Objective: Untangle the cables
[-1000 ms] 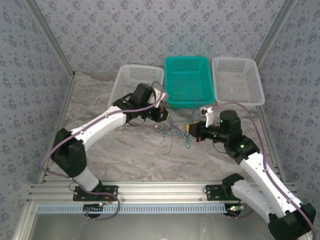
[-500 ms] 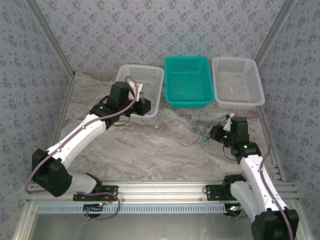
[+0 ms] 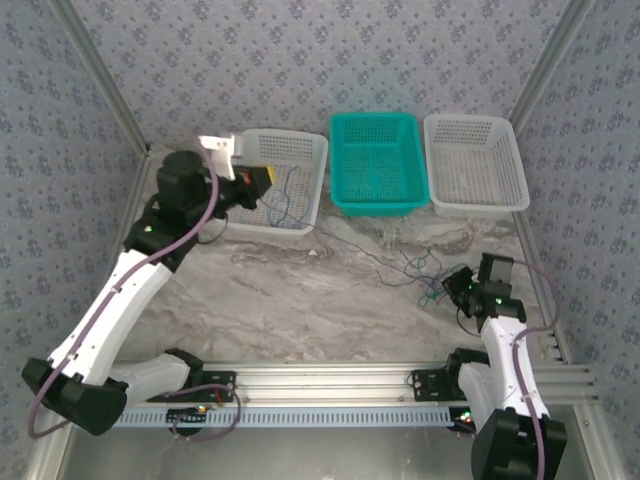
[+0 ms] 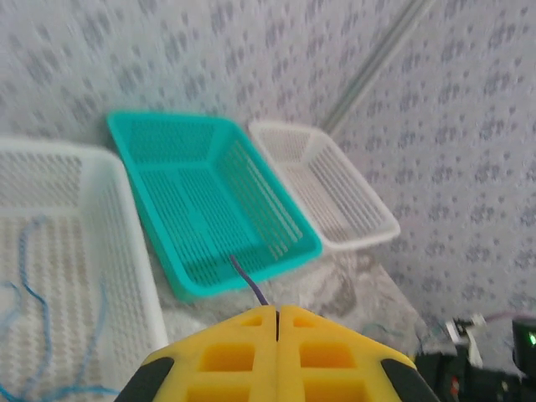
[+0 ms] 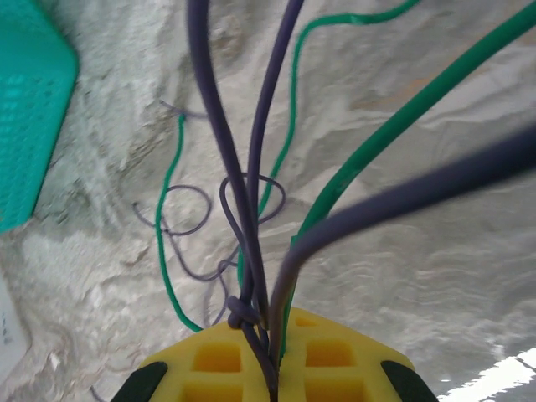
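**Pincers part and the tangle stretches across the counter**

A second ago both pincers worked close together mid-frame. Now the left pincer [image 3: 258, 178] sits upper left over the left white basket [image 3: 300, 136], and the right pincer [image 3: 450, 287] has drawn back to lower right. Between them a dark cable [image 3: 355, 250] lies drawn out over the counter [image 3: 300, 300]. The other cables [image 3: 420, 270] bunch just beside the right pincer. I judge the knot loosened, not yet freed.

The left wrist view adds that the left pads are clenched, with a dark strand leaving their seam toward the teal basket [image 4: 209, 201]. A blue cable [image 4: 25, 285] loops inside the white basket. The right wrist view shows that pincer clenched on dark strands and a green cable [image 5: 419, 117], with a small knot at the pads.
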